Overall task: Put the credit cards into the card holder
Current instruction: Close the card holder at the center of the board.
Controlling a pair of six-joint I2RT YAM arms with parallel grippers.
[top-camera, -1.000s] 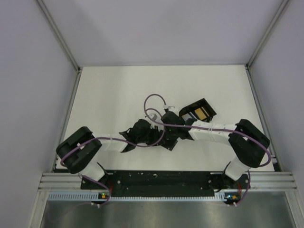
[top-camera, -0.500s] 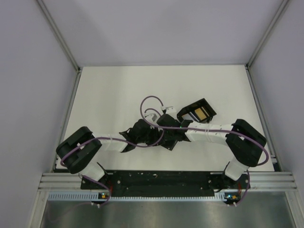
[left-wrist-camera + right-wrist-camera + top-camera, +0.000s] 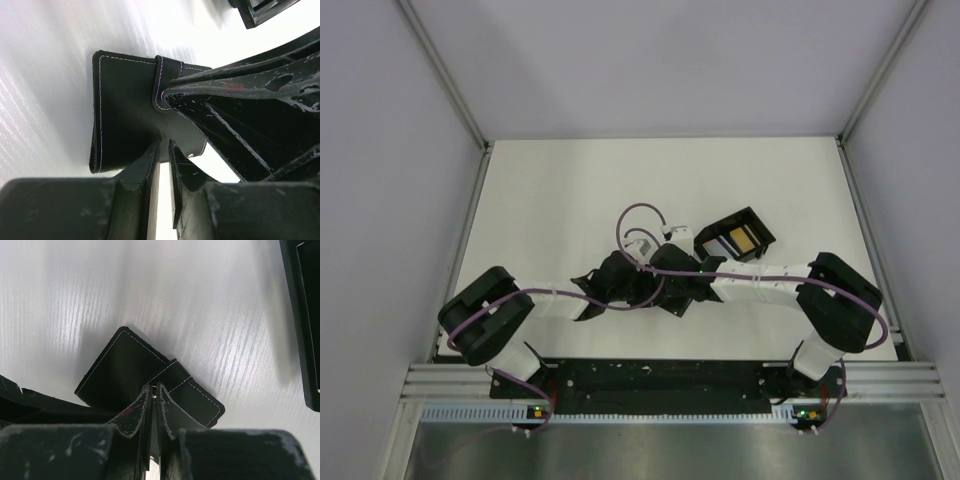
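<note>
The card holder (image 3: 125, 100) is a small black leather case with white stitching and a strap, lying on the white table. In the left wrist view my left gripper (image 3: 163, 145) is pinched on its near edge, the jaws almost together. My right gripper (image 3: 155, 386) is shut on the strap of the card holder (image 3: 120, 370), a small metal snap showing between its tips. From above, both grippers (image 3: 663, 285) meet at the table's middle and hide the holder. No credit cards show plainly; I cannot tell whether the gold and grey patches in the box are cards.
An open black box (image 3: 735, 240) with a gold and a grey patch inside stands just right of and behind the grippers; its wall shows at the right edge of the right wrist view (image 3: 305, 315). Purple cables loop above the wrists. White walls enclose the table.
The right arm has shifted a little to the left, closer over the left wrist. The left arm and the card holder have stayed in place.
</note>
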